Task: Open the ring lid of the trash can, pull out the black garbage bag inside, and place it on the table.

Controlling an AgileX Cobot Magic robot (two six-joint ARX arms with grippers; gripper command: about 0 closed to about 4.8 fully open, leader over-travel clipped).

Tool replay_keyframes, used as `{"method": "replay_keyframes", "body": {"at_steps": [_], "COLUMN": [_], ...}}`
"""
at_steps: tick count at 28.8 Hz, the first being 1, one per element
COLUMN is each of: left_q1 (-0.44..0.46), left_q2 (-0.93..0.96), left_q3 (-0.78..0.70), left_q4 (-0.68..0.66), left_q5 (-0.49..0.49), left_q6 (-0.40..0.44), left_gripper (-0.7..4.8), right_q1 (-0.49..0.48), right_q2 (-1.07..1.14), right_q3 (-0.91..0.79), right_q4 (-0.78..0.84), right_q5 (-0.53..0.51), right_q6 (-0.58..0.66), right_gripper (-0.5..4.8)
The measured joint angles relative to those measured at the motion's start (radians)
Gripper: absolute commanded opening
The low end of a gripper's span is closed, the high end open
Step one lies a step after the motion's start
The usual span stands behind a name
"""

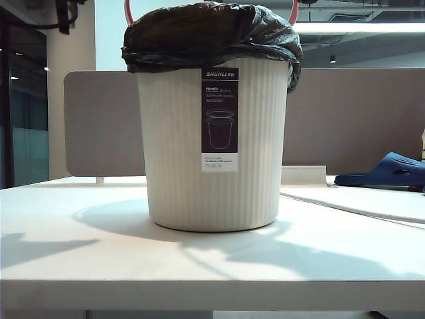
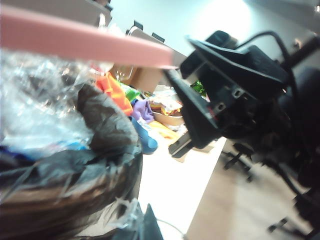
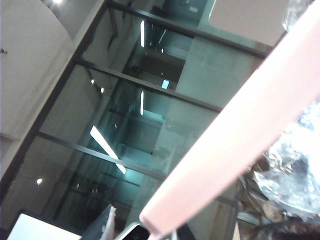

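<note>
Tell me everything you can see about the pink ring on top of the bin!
The ring lid is a thin, smooth, salmon-pink plastic hoop. From the front only two curved bits poke up behind the black garbage bag that bulges over the trash can, so it looks lifted or tilted rather than lying flat. Up close it is a flat, matte pink band. One end seems to sit in the right gripper, though the fingers are mostly out of view.

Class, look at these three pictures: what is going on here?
A two-armed robot is working on a cream trash can on a white table. The pink ring lid is lifted above the rim, and the right hand seems to hold it. The left hand, shut, is beside the ring. The black garbage bag is still draped over the can's mouth.
</note>
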Motion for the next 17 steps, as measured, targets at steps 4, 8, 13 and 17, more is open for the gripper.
{"method": "replay_keyframes", "body": {"at_steps": [4,8,13,17], "left_q1": [-0.016,-0.011,-0.012,-0.012], "left_q2": [0.000,0.000,0.009,0.051], "left_q3": [0.000,0.000,0.007,0.071], "left_q4": [0.003,0.003,0.002,-0.057], "left_q5": [-0.006,-0.083,-0.137,-0.144], "left_q6": [0.127,0.216,0.331,0.393], "left_gripper": [-0.07,-0.06,-0.06,-0.06], "right_q1": [0.000,0.000,0.000,0.000], "right_q2": [0.018,0.041,0.053,0.053], "right_q3": [0.000,0.002,0.003,0.004], "right_q4": [-0.014,-0.011,-0.005,0.000], "right_q5": [-0.008,-0.026,-0.027,-0.027], "right_q6": [-0.001,-0.001,-0.001,-0.001], "right_gripper": [1.49,1.49,1.49,1.49]}}
